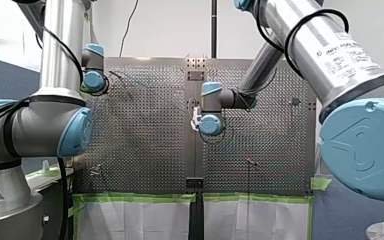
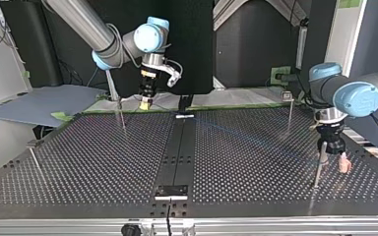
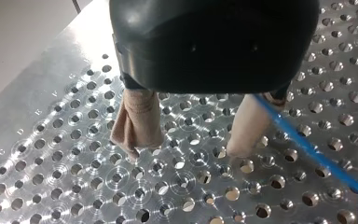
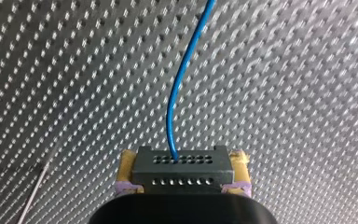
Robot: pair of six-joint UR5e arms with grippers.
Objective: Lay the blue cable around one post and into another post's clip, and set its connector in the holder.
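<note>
Going by the top view, closest in is a dark plate (image 2: 172, 191) on the centre strip of the perforated surface (image 2: 256, 167). It might be the holder, I can't say for sure, and nothing sits in it. A bit further back, at that view's right, a thin post (image 2: 318, 169) stands with my left claw (image 2: 330, 150) just behind it, low over the holes. Its beige-padded fingers (image 3: 137, 123) are spread apart with nothing between them, and the blue cable (image 3: 314, 153) slips past the outer side of one finger rather than through the gap. From there the cable runs faintly across to the far side, where my right claw (image 2: 145, 104) has its yellow pads clamped on the black connector (image 4: 182, 168). So I'd say routing is the step in hand, with the connector not seated yet. To do it well, the right claw should hold light tension, no yanking. The left should shift sideways so the cable is actually in the gap before pinching, close to the post. Then lead it round low so it doesn't ride up off the top.
</note>
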